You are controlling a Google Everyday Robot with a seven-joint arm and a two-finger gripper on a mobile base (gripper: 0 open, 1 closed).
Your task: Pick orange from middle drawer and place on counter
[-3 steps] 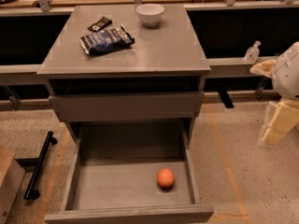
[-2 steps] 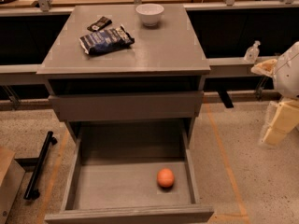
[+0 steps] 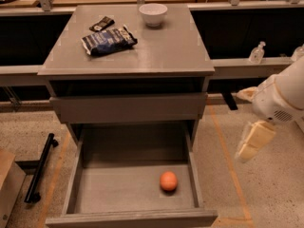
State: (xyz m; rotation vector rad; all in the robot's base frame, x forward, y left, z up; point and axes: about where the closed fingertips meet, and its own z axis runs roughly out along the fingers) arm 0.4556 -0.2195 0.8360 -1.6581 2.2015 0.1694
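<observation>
The orange (image 3: pixel 168 181) lies on the flat bottom of the pulled-out middle drawer (image 3: pixel 114 190), towards its front right corner. The counter (image 3: pixel 156 49) is the grey top of the drawer cabinet, above and behind the drawer. My gripper (image 3: pixel 254 141) hangs from the white arm to the right of the cabinet, outside the drawer, at about the height of the drawer's back and well apart from the orange. It holds nothing that I can see.
On the counter stand a white bowl (image 3: pixel 153 13) at the back, a dark blue snack bag (image 3: pixel 108 40) and a small dark packet (image 3: pixel 101 23) at the left. A clear bottle (image 3: pixel 257 52) stands on the right ledge. A black bar (image 3: pixel 40 167) lies on the floor left.
The arm and gripper have moved left and a little down, closer to the cabinet's right side. The orange and the drawer have not moved.
</observation>
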